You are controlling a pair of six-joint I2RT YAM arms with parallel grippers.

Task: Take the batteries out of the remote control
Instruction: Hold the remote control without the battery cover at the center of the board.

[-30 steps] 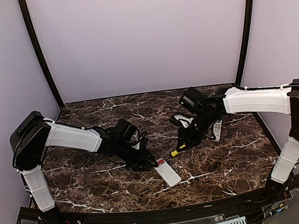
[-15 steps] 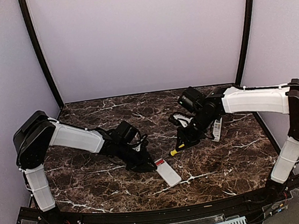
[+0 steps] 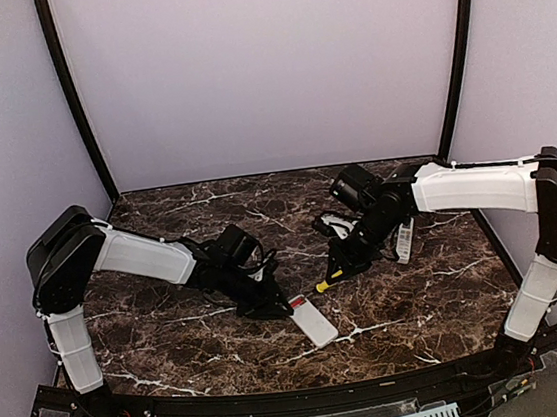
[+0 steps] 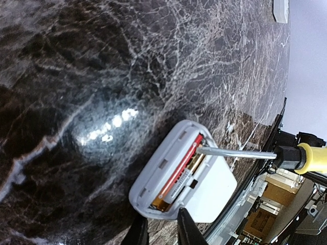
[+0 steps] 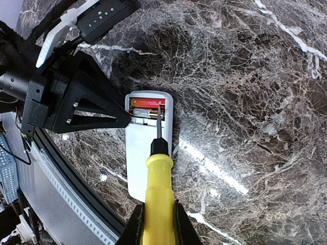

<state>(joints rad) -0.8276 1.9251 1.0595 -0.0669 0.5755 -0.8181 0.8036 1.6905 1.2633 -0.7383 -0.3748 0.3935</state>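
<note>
Evidently the right gripper is clamped tight on the screwdriver so its tip can lever inside the remote, which lies back-up on the table. Its open bay holds the batteries (red casing showing). The left gripper, jaws nearly together, sits at the remote's end, likely bracing it; whether it pinches, I cannot tell.

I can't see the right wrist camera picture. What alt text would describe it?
A yellow-handled screwdriver, held in the right gripper, pokes its tip into the open battery compartment of a white remote, where a red battery shows. The remote lies on a dark marble table.
</note>
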